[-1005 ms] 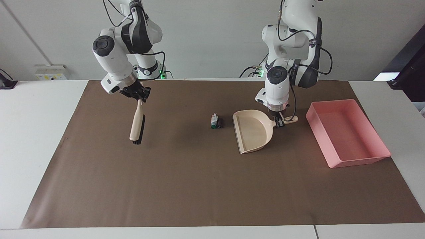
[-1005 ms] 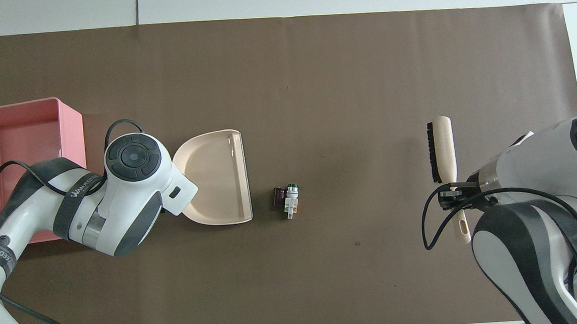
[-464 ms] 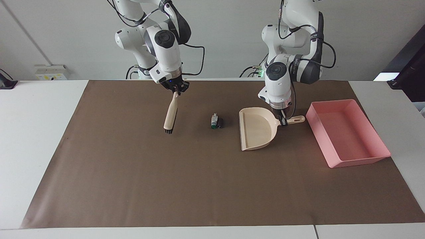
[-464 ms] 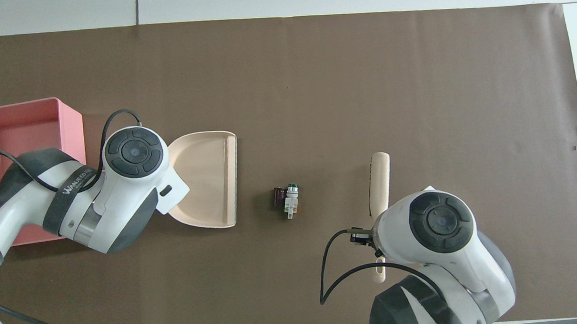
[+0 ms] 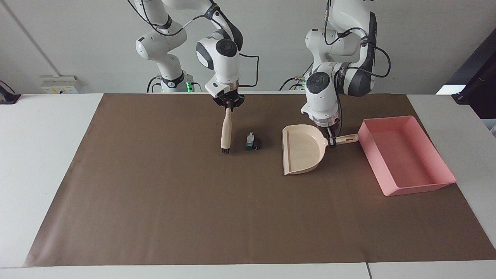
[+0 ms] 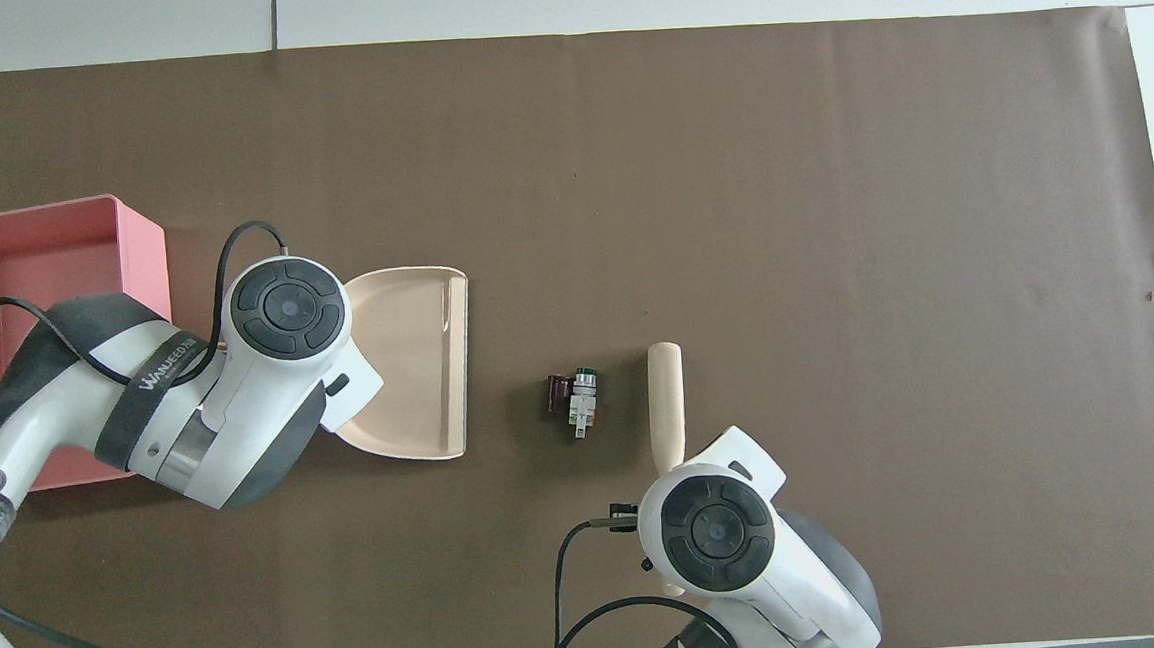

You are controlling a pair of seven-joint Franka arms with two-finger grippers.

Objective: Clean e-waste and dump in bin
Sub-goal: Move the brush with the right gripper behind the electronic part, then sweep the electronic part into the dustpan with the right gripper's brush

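The e-waste lies mid-mat: a white piece with a green end (image 5: 250, 141) (image 6: 582, 404) touching a dark cylinder (image 5: 256, 143) (image 6: 558, 394). My right gripper (image 5: 229, 105) is shut on the handle of a beige brush (image 5: 226, 131) (image 6: 666, 399), which hangs bristles down at the mat, close beside the white piece toward the right arm's end. My left gripper (image 5: 330, 140) is shut on the handle of the beige dustpan (image 5: 302, 151) (image 6: 414, 364), whose open mouth faces the e-waste with a gap between. The pink bin (image 5: 420, 188) (image 6: 142, 260) stands beside the dustpan at the left arm's end.
A brown mat (image 5: 193, 217) covers most of the white table. The bin holds nothing. In the overhead view both arms' wrists hide the grippers.
My right arm has swung the brush across the mat from the right arm's end to just beside the e-waste. The left gripper has turned the dustpan square to the e-waste and drawn it slightly away.
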